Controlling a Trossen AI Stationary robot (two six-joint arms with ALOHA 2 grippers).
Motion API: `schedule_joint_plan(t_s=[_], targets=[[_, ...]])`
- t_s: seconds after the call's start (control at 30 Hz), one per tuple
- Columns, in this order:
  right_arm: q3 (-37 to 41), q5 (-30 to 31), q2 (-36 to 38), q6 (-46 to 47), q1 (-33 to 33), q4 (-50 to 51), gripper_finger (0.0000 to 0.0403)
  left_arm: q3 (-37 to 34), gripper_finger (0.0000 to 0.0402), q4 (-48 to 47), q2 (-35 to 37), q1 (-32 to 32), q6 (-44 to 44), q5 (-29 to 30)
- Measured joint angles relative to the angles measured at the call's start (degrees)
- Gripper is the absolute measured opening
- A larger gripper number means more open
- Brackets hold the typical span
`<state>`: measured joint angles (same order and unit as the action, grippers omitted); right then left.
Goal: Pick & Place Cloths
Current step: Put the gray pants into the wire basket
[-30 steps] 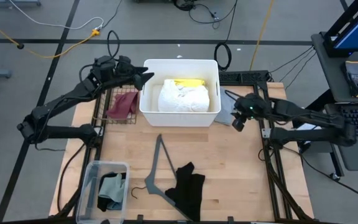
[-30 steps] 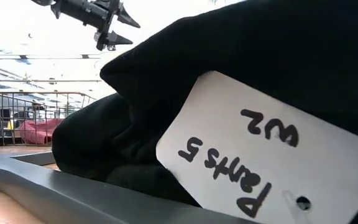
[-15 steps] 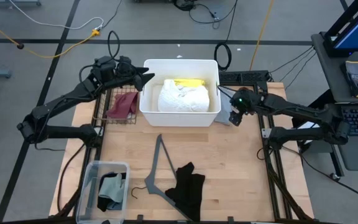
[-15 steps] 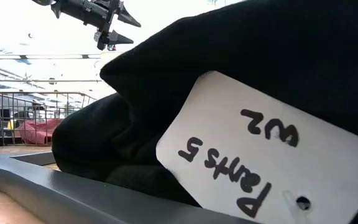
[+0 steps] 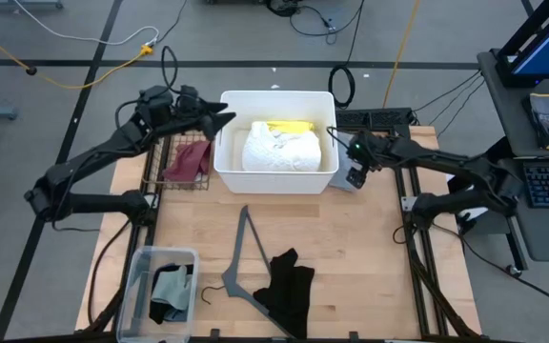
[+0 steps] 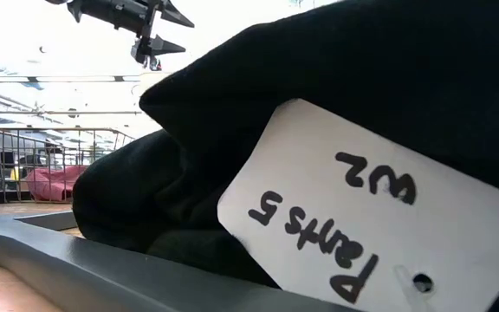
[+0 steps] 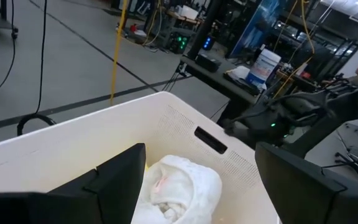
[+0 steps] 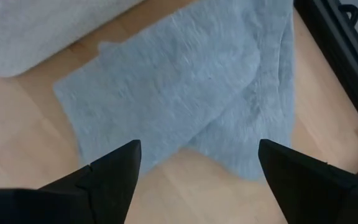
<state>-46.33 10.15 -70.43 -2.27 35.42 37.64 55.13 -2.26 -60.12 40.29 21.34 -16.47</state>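
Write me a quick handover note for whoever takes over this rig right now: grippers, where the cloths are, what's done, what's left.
Left gripper: open, empty, at the white bin's left edge.
Right gripper: open, empty, above the pale grey cloth lying right of the bin.
Done: white cloth and yellow cloth are in the bin.
Left: maroon cloth in the wire basket, black cloth by the clothes hanger, teal and other cloths in the clear container, plus the grey one.
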Motion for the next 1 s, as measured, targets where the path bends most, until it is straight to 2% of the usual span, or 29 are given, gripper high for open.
schedule_joint_plan(t_s=[0.17,0.53,1.0], targets=[[0.0,-3.2,-2.2,-1.3,1.3,-3.4,0.032,0.0,0.0308,0.0,1.6,0.0,0.1,0.0],[1.1,-3.1,-8.3,-1.6,2.9,-8.4,0.0318,0.0,0.0308,0.0,5.3,0.0,0.4,0.0],[6.9,-2.9,-12.2,5.4,3.3,-11.6,0.0312,0.0,0.0308,0.0,7.8,-0.7,1.5,-0.2]])
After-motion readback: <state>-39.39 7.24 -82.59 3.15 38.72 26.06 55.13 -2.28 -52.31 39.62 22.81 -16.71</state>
